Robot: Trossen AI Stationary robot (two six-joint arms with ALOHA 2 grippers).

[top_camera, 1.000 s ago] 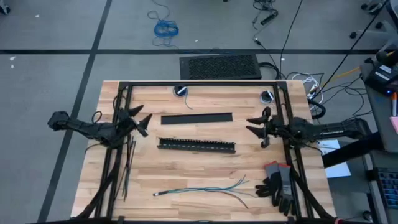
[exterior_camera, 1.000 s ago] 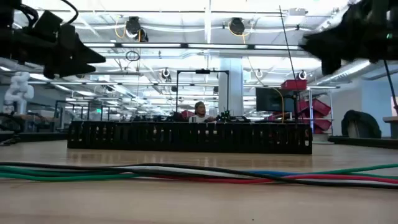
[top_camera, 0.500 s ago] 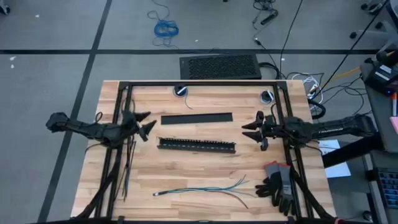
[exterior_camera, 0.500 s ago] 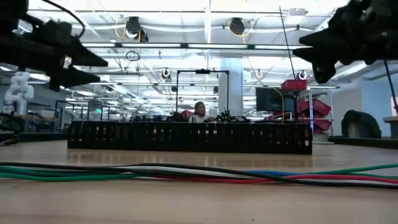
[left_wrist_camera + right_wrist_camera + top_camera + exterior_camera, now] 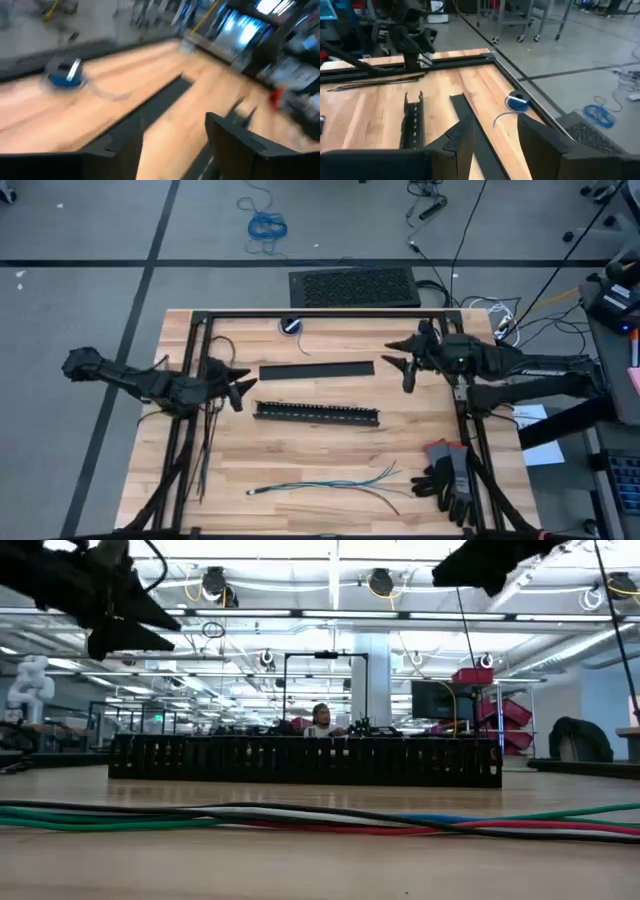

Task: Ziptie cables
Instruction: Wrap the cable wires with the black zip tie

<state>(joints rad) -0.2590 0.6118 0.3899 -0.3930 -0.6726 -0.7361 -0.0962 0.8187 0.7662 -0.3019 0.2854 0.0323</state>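
The cables [image 5: 330, 483], thin blue, green and pale wires, lie loose on the table near its front edge and fill the foreground of the low view [image 5: 300, 817]. The zipties [image 5: 207, 446], thin black strips, lie along the table's left side [image 5: 375, 82]. My left gripper [image 5: 243, 387] hovers open at the left end of the black slotted bar [image 5: 317, 413], above the table. My right gripper [image 5: 397, 366] hangs open in the air beside the right end of the flat black bar [image 5: 316, 370]. Neither gripper has anything between its fingers.
The slotted bar [image 5: 300, 760] lies across the table's middle, the flat bar just beyond it. Two blue tape rolls [image 5: 291, 326] [image 5: 429, 335] sit near the far edge. Dark gloves [image 5: 447, 477] lie at the front right. A black frame [image 5: 320, 314] borders the table.
My right gripper has risen and gone toward the table's far edge, from beside the slotted bar's right end to beside the flat bar's right end, staying open. My left gripper has crept a little toward the slotted bar, open throughout. The cables and zipties have not moved.
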